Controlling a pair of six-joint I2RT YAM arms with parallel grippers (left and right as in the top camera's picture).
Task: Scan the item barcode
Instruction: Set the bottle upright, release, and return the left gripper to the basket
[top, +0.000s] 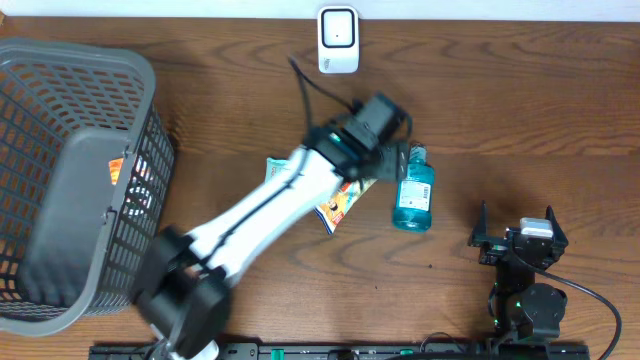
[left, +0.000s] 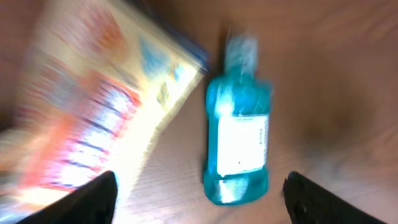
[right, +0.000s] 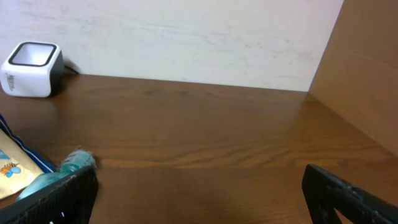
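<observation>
the fingers (left: 93, 200) of the left gripper (left: 200, 185) stand wide apart and hold nothing. the mouthwash bottle (left: 237, 149) lies flat on the table (top: 520, 110) between them, touching neither. it sits nearer the robot than the scanner (top: 338, 40) and a little to the right of it.

the main risk is probably a poor grip. the bottle is smooth, clear blue plastic with rounded shoulders and liquid inside, so jaws closing across its body may slip or squeeze it sideways. its white label faces up, but the wrist view is blurred and i cannot tell where the barcode is. if it is lifted without the code turned toward the scanner's window, it will likely not read.

the snack packet (left: 93, 106), thin, glossy and crinkly with a sealed edge, lies just beside the bottle, on the left of it and also nearer the robot than the scanner. the left finger could catch that edge and drag the packet along.

the right gripper (right: 200, 177) rests well to the right of the scanner and close to the robot, its fingers (right: 68, 199) spread wide and empty.

the scanner is a small white rounded box with a dark cable, which a sweeping arm could snag. far to its left stands a grey plastic mesh basket (top: 70, 60).
</observation>
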